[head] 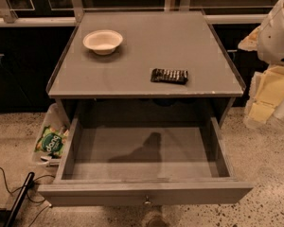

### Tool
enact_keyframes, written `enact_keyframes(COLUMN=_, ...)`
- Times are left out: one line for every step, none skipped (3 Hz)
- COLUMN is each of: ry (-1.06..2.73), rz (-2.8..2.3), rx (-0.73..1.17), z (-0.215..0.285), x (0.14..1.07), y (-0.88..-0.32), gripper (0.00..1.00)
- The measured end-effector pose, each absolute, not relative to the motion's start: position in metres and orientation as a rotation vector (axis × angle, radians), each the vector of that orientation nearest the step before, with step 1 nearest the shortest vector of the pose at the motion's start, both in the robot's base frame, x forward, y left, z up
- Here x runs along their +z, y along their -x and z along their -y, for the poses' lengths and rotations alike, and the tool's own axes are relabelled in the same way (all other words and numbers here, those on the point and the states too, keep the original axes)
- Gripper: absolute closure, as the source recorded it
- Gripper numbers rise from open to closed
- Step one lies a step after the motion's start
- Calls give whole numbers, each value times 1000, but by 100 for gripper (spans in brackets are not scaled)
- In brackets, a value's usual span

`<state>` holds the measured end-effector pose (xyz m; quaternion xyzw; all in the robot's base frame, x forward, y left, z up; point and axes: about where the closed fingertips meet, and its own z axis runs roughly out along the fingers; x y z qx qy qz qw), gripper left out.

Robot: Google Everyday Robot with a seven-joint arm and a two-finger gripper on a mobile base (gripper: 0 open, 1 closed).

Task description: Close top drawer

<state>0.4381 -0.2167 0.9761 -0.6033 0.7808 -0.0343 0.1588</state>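
Note:
The top drawer (144, 192) of the grey cabinet is pulled far out toward me. Its shallow grey box shows nothing inside, with a dark shadow on its floor. A small round metal knob (146, 201) sits at the centre of its front panel, near the bottom edge of the view. My gripper (267, 96) shows as cream-coloured parts at the right edge, below the white arm (278, 30). It is to the right of the cabinet, well above its top and apart from the drawer. The lower drawers are hidden.
On the cabinet top (142, 56) stand a white bowl (102, 41) at the back left and a black packet (169, 75) near the front edge. A green snack bag (52, 141) lies in a white bin on the floor left of the drawer. Cables (7, 181) and a black rod (19, 197) lie at lower left.

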Motion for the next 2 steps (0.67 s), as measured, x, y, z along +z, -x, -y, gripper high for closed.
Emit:
enact_keyframes(ry=1725, rz=-2232, rx=-98, z=217, x=976, y=-438, gripper=0)
enact_keyframes(ry=1734, rz=-2249, rx=-82, z=219, x=954, y=-433, gripper=0)
